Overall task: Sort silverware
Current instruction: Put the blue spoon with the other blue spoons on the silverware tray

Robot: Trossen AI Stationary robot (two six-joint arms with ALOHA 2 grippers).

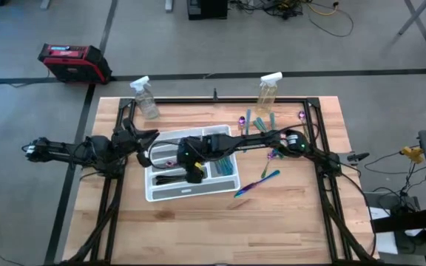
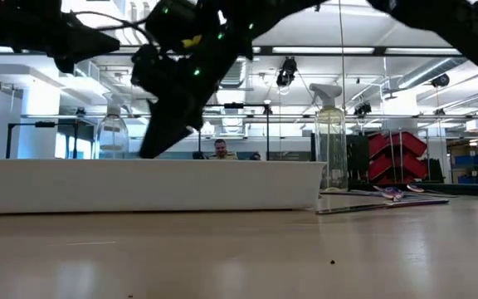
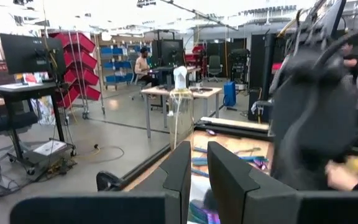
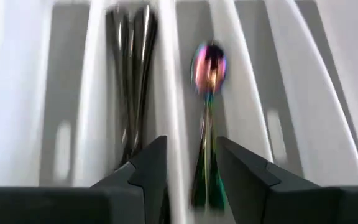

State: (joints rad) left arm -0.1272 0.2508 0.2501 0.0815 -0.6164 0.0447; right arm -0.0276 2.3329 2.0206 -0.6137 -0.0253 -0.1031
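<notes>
right gripper (image 4: 191, 163) over the white tray (image 1: 170, 193), fingers spread around an iridescent spoon (image 4: 207, 106) lying in one slot. dark utensils (image 4: 131, 74) in the neighbouring slot. left gripper (image 3: 194, 177) beside the tray, fingers nearly together, holding nothing.

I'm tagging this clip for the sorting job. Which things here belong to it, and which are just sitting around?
Part of the job:
- white tray
- iridescent spoon in a tray slot
- dark utensils in the next slot
- loose silverware on the table

Just lying about:
- two spray bottles
- red case on the floor
</notes>
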